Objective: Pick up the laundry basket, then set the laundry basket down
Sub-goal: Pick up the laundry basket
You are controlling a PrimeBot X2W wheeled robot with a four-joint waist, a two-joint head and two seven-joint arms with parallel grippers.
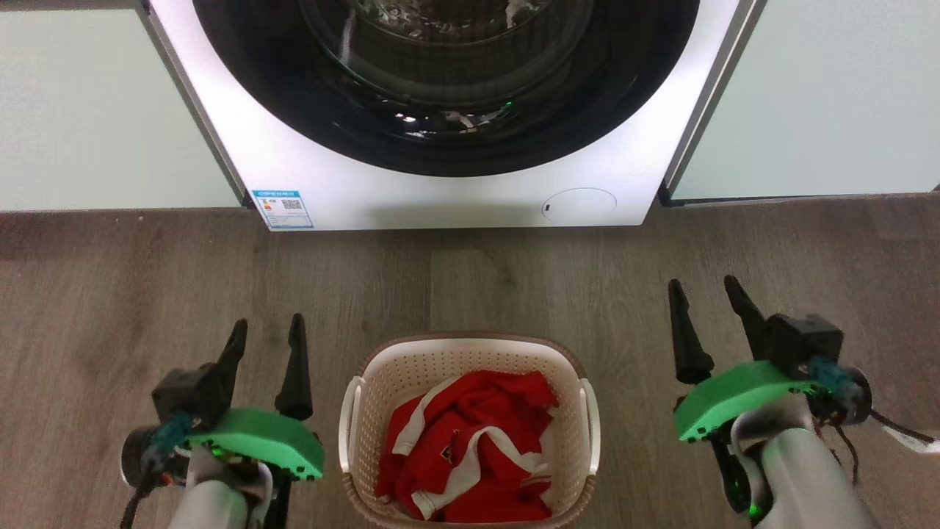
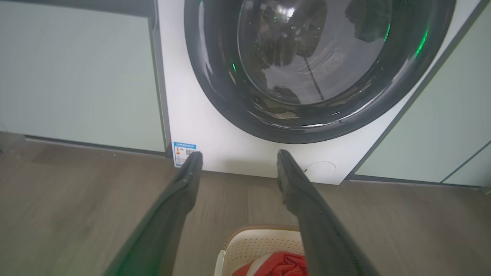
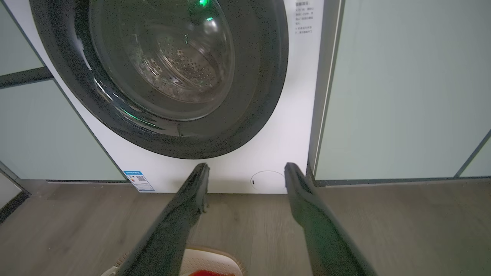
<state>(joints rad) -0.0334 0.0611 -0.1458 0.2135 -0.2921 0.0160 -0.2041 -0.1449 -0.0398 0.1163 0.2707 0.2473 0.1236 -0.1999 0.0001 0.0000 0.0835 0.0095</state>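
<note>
The laundry basket [image 1: 382, 367], cream-white and perforated with a brown rim and white side handles, stands on the wood floor at the bottom centre of the head view, holding red and white clothes [image 1: 470, 448]. My left gripper [image 1: 268, 330] is open, to the left of the basket and apart from it. On the other side, further off, my right gripper [image 1: 703, 288] is open too. Part of the basket [image 2: 253, 245] shows in the left wrist view below the left gripper [image 2: 239, 159]. A sliver of the basket [image 3: 207, 262] shows in the right wrist view.
A big white washing machine [image 1: 455, 198] with a dark round door stands straight ahead, close behind the basket. Pale green cabinet fronts [image 1: 95, 110] flank it on both sides. Bare wood floor [image 1: 514, 272] lies between the machine and the basket.
</note>
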